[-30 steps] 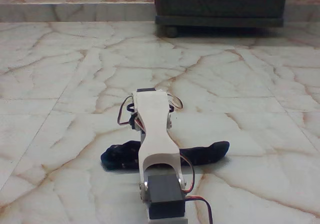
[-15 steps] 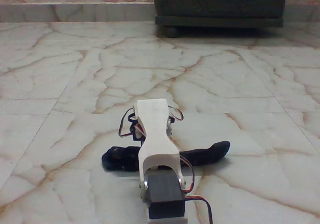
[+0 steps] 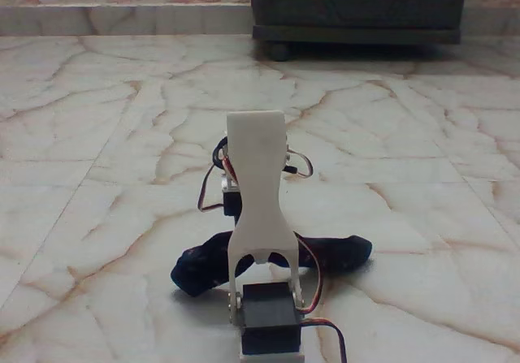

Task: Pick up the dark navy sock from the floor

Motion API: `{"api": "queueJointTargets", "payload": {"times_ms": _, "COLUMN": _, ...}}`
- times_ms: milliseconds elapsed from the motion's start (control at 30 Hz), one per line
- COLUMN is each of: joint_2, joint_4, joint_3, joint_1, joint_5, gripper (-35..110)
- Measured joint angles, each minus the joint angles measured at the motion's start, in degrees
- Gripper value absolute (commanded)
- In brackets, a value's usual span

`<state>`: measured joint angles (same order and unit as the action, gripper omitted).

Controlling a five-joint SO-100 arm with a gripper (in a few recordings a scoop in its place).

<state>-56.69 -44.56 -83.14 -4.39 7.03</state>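
1. Your arm (image 3: 258, 192) stands in the lower middle of the fixed view, seen from behind: a white link rises from a black servo block (image 3: 270, 318) at the bottom edge and tilts slightly away from the camera.
2. Red, black and white wires (image 3: 302, 166) loop out on both sides of the upper end of the white link.
3. The pincer lies on the far side of the white link, which hides it; you cannot tell from this view whether it is released, clenched or grasping anything.
4. The dark navy sock (image 3: 333, 253) stretches left to right across the floor (image 3: 97, 136), passing behind the arm. Its right end lies flat on the tile; its left end (image 3: 199, 267) is a thicker, bunched lump.
5. The middle of the sock rises towards the arm, giving the cloth a shallow peak where it meets the white link; the point of contact itself is hidden from you.
6. The floor is glossy cream marble with orange-brown veins and thin grout lines.
7. A dark cabinet (image 3: 357, 6) stands at the top right, well apart from the arm, with a wheel (image 3: 279, 52) visible at its left corner.
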Motion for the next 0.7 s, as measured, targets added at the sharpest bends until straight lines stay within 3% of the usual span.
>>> {"api": "queueJointTargets", "payload": {"times_ms": 300, "joint_2": -24.43, "joint_4": 1.76, "joint_3": -19.60, "joint_1": 4.04, "joint_5": 8.96, "gripper": 0}}
{"api": "queueJointTargets", "payload": {"times_ms": 533, "joint_2": -42.36, "joint_4": 13.27, "joint_3": -40.43, "joint_1": 6.94, "joint_5": 18.63, "gripper": 0}}
{"api": "queueJointTargets", "payload": {"times_ms": 600, "joint_2": -56.69, "joint_4": 14.41, "joint_3": -52.12, "joint_1": 7.47, "joint_5": 23.29, "gripper": 0}}
{"api": "queueJointTargets", "payload": {"times_ms": 700, "joint_2": -61.26, "joint_4": 15.38, "joint_3": -53.53, "joint_1": 7.47, "joint_5": 25.58, "gripper": 0}}
